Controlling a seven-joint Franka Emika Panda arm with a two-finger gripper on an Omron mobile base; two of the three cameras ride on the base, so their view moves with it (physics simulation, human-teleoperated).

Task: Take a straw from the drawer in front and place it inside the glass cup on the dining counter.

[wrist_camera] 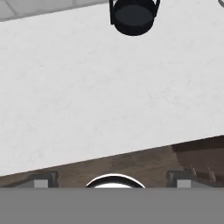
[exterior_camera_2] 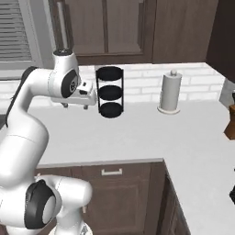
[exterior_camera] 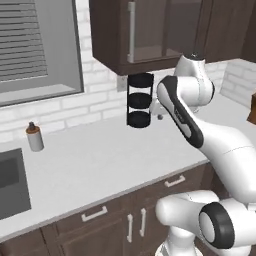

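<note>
White stone worktop [exterior_camera: 100,160] runs along a white brick wall [exterior_camera: 75,107], with dark brown wall cabinets [exterior_camera: 150,30] hanging over it and matching base units beneath. A black three-tier round wire rack [exterior_camera: 139,100] stands at the back of the worktop against the bricks.

From the left base view I get a window with grey slatted blinds [exterior_camera: 35,45] at upper left, a dark sink basin [exterior_camera: 10,182] at the left edge, and a small grey bottle with a brown top [exterior_camera: 34,136] beside it. The right base view gives me instead an upright white paper-towel roll on a stand [exterior_camera_2: 170,92], right of the rack, and the worktop turning a corner toward lower right. Both base views catch a brown block [exterior_camera_2: 231,121] at the right edge.

My gripper [wrist_camera: 112,180] hangs above the bare worktop, just in front of the rack; in the hand view its two tips sit far apart at the lower corners, released, with nothing between them. The dark-brown wooden drawer with a slim silver bar handle [exterior_camera_2: 128,173] lies below the worktop edge, lower than the hand and nearer the base; its front looks flush with its neighbours. Along the hand view's lower part the wooden floor reads as a brown strip beneath the white edge.
</note>
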